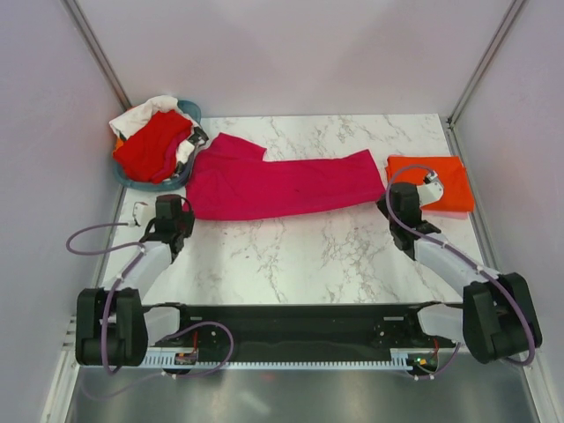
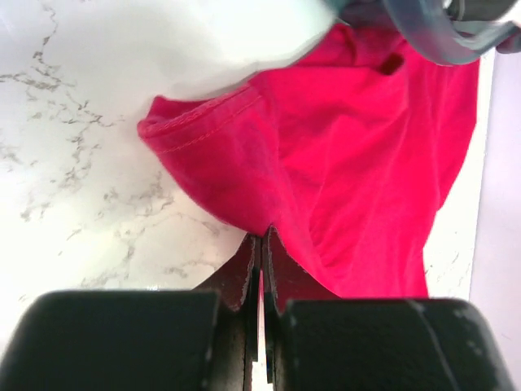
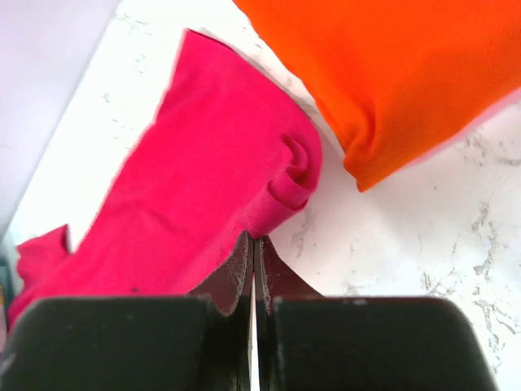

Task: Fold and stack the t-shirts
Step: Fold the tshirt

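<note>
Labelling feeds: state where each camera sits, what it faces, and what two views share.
Top external: above and behind the robot, looking down at the table; left arm and right arm show.
Left wrist: on the left arm, facing magenta t-shirt and basket rim; left gripper shut.
Right wrist: on the right arm, facing magenta t-shirt and orange t-shirt; right gripper shut.
Both wrist views share the magenta t-shirt.

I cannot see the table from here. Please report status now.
Left end effector and right end effector shut on magenta t-shirt edges. Shirt stretched out flat. Orange t-shirt folded at right, not blocking.
</note>
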Tool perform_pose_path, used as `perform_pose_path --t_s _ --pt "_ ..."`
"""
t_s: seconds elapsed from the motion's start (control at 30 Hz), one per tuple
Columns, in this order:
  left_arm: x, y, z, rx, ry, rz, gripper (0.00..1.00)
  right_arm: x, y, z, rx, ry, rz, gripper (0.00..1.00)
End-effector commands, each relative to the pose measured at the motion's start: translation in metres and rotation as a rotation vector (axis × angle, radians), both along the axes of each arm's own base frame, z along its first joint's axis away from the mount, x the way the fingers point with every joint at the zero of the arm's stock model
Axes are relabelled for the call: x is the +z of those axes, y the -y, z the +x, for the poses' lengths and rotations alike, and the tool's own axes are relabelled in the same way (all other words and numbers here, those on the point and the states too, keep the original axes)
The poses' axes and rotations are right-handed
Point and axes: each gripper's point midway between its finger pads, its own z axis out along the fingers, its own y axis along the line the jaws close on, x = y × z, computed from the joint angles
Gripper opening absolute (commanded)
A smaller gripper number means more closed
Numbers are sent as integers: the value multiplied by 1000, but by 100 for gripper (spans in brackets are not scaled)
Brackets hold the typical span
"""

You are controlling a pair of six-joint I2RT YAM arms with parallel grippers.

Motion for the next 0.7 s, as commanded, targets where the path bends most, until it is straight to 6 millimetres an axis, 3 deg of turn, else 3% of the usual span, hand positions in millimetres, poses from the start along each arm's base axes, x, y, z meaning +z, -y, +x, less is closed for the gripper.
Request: perform_pose_path --t_s 0.0,0.17,0.3,0.4,0.53,0.67 --pt "34 -15 -4 9 8 94 2 43 10 4 -30 84 -47 0" --pt "63 -13 -9 -3 58 97 2 75 7 -2 -5 146 -31 0" --pt "105 -8 -15 -34 172 95 2 108 6 -9 19 218 -24 0" --pt "142 -10 -22 -45 261 128 2 159 8 -17 25 324 -22 0" --pt "164 -11 -30 -37 302 138 2 176 11 -27 32 333 -26 0" --pt "154 -9 -36 -38 279 113 2 168 13 -37 19 329 -2 0"
